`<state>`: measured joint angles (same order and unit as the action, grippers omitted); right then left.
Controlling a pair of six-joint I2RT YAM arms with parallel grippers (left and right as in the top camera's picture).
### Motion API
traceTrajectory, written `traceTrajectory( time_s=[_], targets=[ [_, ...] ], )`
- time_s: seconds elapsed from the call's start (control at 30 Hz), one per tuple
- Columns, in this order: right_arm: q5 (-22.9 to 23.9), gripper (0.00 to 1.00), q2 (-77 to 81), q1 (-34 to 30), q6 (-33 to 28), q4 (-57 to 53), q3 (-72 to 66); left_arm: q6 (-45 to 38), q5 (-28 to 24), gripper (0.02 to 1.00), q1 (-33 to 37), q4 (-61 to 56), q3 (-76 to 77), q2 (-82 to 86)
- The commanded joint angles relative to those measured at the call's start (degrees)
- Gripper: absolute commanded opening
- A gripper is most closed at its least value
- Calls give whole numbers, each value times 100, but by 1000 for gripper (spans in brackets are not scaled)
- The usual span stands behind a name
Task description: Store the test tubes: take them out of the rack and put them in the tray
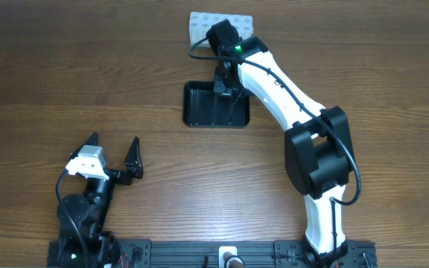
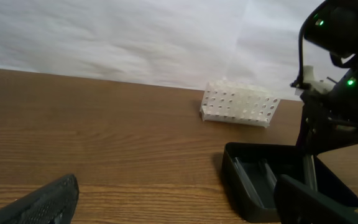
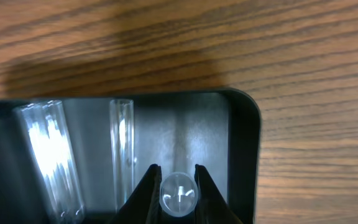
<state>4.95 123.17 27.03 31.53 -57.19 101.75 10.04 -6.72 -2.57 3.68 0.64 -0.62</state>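
While over tray (image 3: 244,143), right end effector (image 3: 177,179) pinches test tube (image 3: 178,194); left end effector (image 1: 114,143) open.

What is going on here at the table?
The right gripper is shut on a test tube and holds it over the black tray. Two more tubes already lie inside the tray. The white rack stands beyond the tray. The left gripper is open near its own base, holding nothing.

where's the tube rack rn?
Top view: the white rack stands at the far edge of the table, just beyond the black tray, where the right gripper holds a test tube.
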Motion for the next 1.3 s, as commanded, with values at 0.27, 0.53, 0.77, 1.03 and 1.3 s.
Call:
traceTrajectory(
  time_s=[0.27,0.53,0.77,1.03,1.3],
  targets=[
    [-20,327,166,-59,122,76,-26,-66,-72,998,28,7,-31,46],
    [533,426,-232,-131,-170,374,-26,-66,-72,1000,28,7,-31,46],
    [883,993,-1502,-592,-1526,1239,-31,-63,-72,998,28,7,-31,46],
    [990,993,-3386,-1233,-2616,2284,-1104,-63,-72,1000,28,7,-31,46],
    [949,991,-5831,-2044,-2693,3753,-4177,-63,-72,1000,28,7,-31,46]
  ],
)
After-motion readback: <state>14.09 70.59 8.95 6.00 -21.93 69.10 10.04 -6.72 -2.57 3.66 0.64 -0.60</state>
